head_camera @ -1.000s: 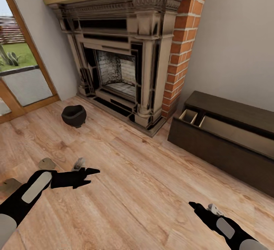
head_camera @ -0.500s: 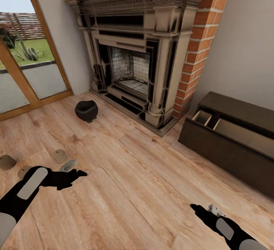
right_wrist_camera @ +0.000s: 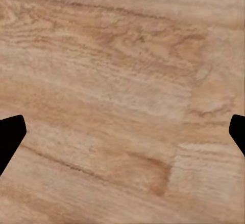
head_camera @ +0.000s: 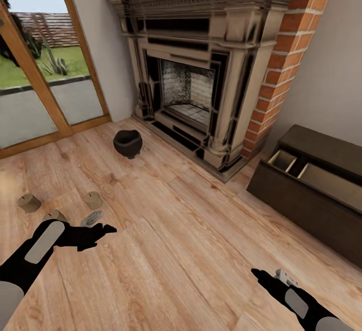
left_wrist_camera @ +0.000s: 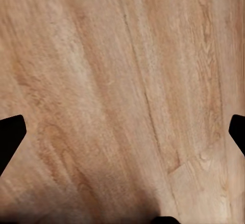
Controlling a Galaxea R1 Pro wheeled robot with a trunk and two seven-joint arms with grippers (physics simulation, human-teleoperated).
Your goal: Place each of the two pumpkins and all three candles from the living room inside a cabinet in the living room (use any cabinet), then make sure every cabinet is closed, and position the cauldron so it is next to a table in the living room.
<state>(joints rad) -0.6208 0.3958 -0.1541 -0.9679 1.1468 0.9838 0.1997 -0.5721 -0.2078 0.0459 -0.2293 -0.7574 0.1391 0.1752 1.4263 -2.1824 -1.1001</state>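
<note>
Three short tan candles stand on the wooden floor at the left: one (head_camera: 29, 202) farthest left, one (head_camera: 93, 199) nearer the middle, and one (head_camera: 54, 215) partly hidden behind my left arm. The black cauldron (head_camera: 127, 143) sits on the floor in front of the fireplace. At the right the low dark brown cabinet (head_camera: 301, 197) stands open, its pale inner compartments showing. My left gripper (head_camera: 103, 229) hovers open just right of the candles, with bare floor between its fingers (left_wrist_camera: 10, 137). My right gripper (head_camera: 257, 272) is open over bare floor, fingers (right_wrist_camera: 10, 134) wide apart. The pumpkins and the table are out of view.
A large stone fireplace (head_camera: 201, 69) with a brick chimney (head_camera: 281, 69) fills the back wall. A glass door with a wooden frame (head_camera: 35, 84) is at the left. Open wooden floor (head_camera: 181, 230) lies between the candles and the cabinet.
The camera has swung left, so the whole scene has slid right and more of the candles has come into view. Both arms keep nearly the same pose.
</note>
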